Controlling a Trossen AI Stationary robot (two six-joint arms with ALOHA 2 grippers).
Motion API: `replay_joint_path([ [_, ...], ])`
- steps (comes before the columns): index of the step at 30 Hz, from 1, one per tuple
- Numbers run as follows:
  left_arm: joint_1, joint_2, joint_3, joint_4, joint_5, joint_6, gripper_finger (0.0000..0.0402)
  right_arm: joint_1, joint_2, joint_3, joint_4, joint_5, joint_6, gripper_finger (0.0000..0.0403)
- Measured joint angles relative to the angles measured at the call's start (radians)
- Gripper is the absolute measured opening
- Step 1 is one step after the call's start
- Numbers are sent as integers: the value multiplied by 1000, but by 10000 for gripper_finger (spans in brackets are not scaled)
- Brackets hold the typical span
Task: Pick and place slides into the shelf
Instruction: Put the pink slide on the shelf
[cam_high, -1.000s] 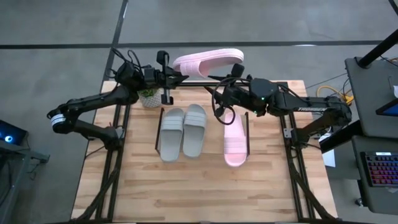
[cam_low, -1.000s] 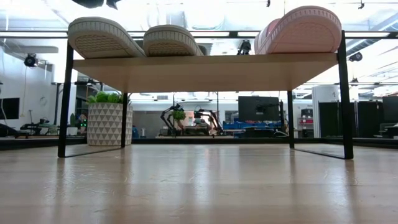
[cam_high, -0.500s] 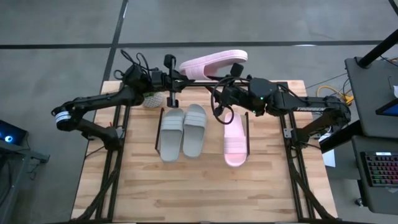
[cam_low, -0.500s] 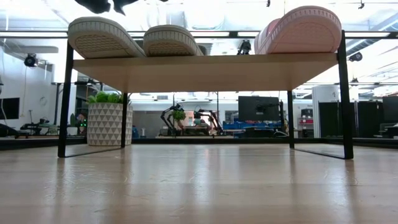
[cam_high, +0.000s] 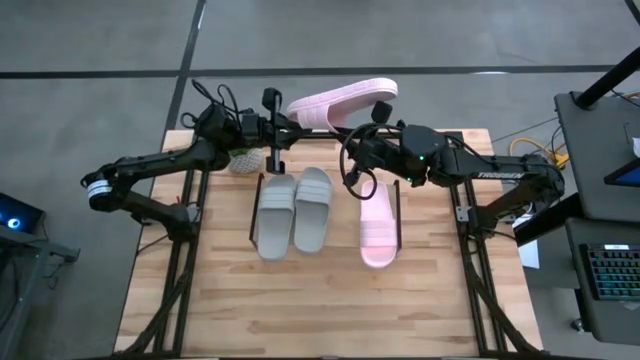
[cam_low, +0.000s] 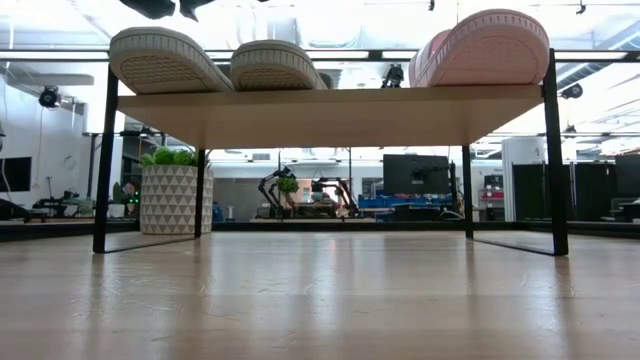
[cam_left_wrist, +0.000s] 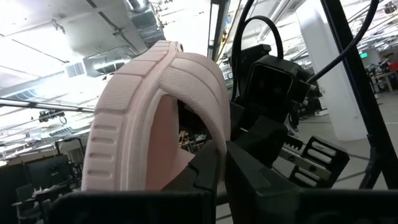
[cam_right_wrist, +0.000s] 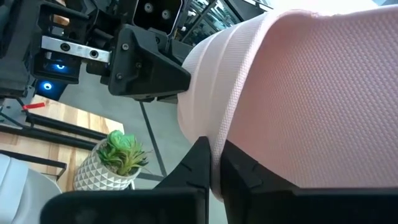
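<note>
Wooden table (cam_high: 300, 300): we find three slides on the shelf (cam_high: 395, 215). Both the left gripper (cam_high: 285, 127) and right gripper (cam_high: 352, 130) clamp the fourth pink slide (cam_high: 340, 100), aloft behind it, unplaced.

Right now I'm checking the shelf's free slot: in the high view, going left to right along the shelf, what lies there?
Left grey slide → right grey slide → an open gap of shelf → pink slide.

slides: two grey (cam_high: 294, 210), two pale pink (cam_high: 340, 101) | shelf board (cam_low: 330, 112): light wood | pot (cam_low: 170, 199): white triangle pattern
</note>
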Motion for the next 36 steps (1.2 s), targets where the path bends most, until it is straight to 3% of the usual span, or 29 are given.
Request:
replay_joint_path([
  [10,-1,-3,-1,-27,7,0,13,2,-18,-1,-27,21,16,9],
  [19,2,-21,-5,-79,16,8,145,2,-40,-2,-82,36,48,9],
  [24,10,-129,-5,-251,-26,133,195,1,-73,49,-286,32,176,9],
  [29,9,-268,-8,-476,-135,195,205,-4,-76,166,-534,10,314,9],
  [36,9,-465,-22,-762,-265,191,206,-89,-27,323,-841,-311,526,9],
])
